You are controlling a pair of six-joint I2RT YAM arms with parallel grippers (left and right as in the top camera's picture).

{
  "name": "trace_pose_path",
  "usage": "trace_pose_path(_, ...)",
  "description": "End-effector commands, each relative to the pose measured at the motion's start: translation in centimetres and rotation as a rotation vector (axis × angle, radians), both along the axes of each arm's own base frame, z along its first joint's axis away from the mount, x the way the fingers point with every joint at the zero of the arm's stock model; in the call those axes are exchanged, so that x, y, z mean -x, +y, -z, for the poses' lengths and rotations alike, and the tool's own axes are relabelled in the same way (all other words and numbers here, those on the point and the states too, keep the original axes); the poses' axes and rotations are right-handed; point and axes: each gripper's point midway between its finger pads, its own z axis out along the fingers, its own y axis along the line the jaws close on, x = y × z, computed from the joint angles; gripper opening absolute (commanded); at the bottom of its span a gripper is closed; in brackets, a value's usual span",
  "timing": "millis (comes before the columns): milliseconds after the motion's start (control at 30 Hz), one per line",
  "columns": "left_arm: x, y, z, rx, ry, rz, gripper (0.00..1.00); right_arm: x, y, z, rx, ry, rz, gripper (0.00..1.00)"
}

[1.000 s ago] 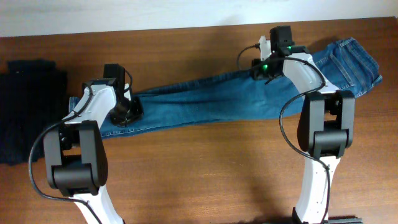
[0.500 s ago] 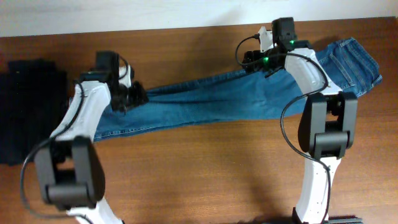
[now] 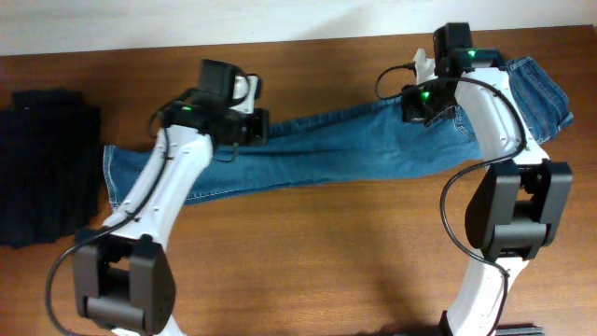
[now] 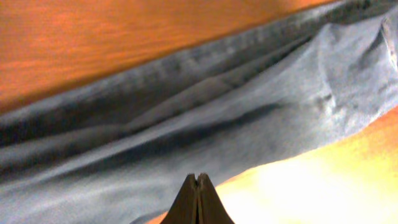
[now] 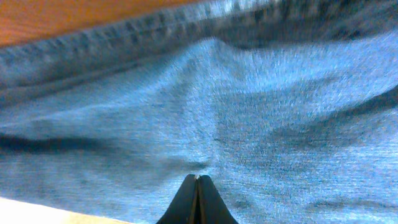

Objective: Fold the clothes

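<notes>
The clothes, a pair of blue jeans (image 3: pixel 354 149), lie stretched across the wooden table, hems at the left and waistband at the far right. My left gripper (image 3: pixel 254 127) hovers over the upper edge of the leg. Its jaws are shut tip to tip (image 4: pixel 198 178) above the denim's (image 4: pixel 186 124) upper edge, with nothing seen between them. My right gripper (image 3: pixel 422 101) is over the thigh part near the upper seam. It is also shut (image 5: pixel 198 179), close above wrinkled denim (image 5: pixel 261 106); no cloth shows pinched in it.
A black folded garment pile (image 3: pixel 47 163) sits at the table's left edge. Bare wooden tabletop (image 3: pixel 317 252) lies in front of the jeans. The table's far edge meets a white wall (image 3: pixel 187 19) just behind them.
My left arm has swung right along the leg, from the hem end toward its middle. The right gripper has shifted right toward the waist. Both grippers have closed.
</notes>
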Motion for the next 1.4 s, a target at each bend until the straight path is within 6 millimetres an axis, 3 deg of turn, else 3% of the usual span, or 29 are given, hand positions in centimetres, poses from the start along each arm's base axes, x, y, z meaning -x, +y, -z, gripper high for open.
trace_pose_path(0, -0.4, -1.5, 1.5, -0.08, -0.037, 0.016, 0.01, 0.8, -0.4, 2.9, 0.012, 0.058, 0.012, 0.04)
trace_pose_path(367, -1.3, -4.7, 4.6, -0.158, -0.088, 0.048, 0.01, 2.5, 0.0, 7.8, 0.003, 0.105, 0.013, 0.04)
trace_pose_path(633, -3.0, -5.7, 7.8, -0.152, -0.101, 0.05, 0.01, 3.3, 0.4, 11.0, -0.027, 0.089, 0.045, 0.04)
trace_pose_path(967, -3.0, -5.7, 11.0, -0.171, -0.059, 0.054, 0.01, 3.2, 0.4, 11.4, -0.026, 0.079, 0.044, 0.05)
trace_pose_path(1367, -3.1, -5.1, 11.3, -0.202, -0.06, 0.037, 0.01, 3.2, 0.4, 11.4, -0.026, 0.077, 0.044, 0.07)
